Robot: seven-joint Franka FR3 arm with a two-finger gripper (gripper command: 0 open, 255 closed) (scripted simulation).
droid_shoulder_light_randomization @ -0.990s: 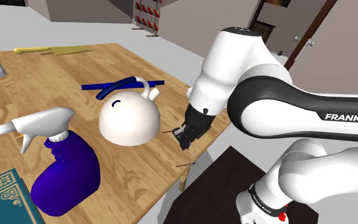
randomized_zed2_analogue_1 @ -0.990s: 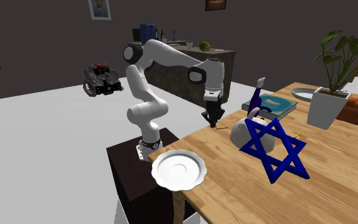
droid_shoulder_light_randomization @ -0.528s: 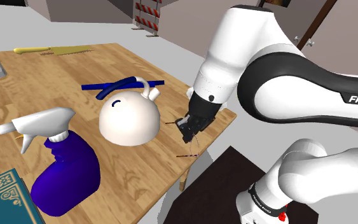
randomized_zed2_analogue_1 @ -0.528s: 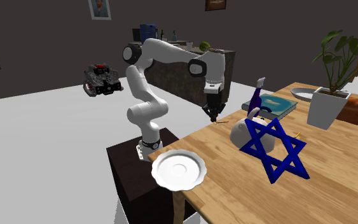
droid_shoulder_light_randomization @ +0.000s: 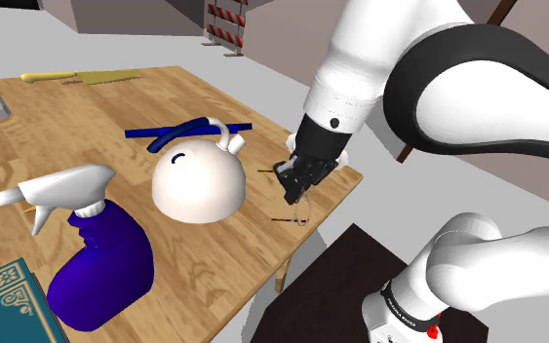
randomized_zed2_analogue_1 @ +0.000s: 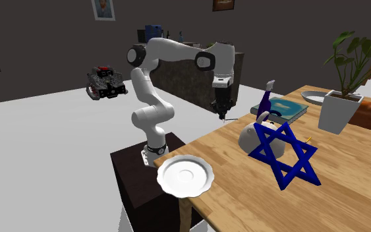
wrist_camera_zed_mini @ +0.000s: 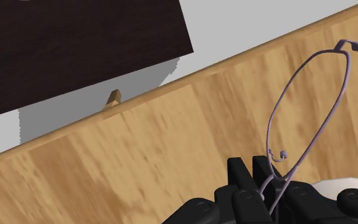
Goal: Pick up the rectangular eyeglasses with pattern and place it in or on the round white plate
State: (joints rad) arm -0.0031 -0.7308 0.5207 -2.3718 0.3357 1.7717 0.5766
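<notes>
Lilac thin-wire eyeglasses (wrist_camera_zed_mini: 270,127), oval-rimmed, sit clasped in the gripper (wrist_camera_zed_mini: 254,178)

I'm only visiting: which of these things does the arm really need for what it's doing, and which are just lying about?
Part of the job:
- eyeglasses, thin purple frame, clasped in the gripper
- round white plate at the table's corner

Just lying about:
- white teapot
- blue spray bottle
- blue six-pointed star
- teal book
- potted plant
</notes>
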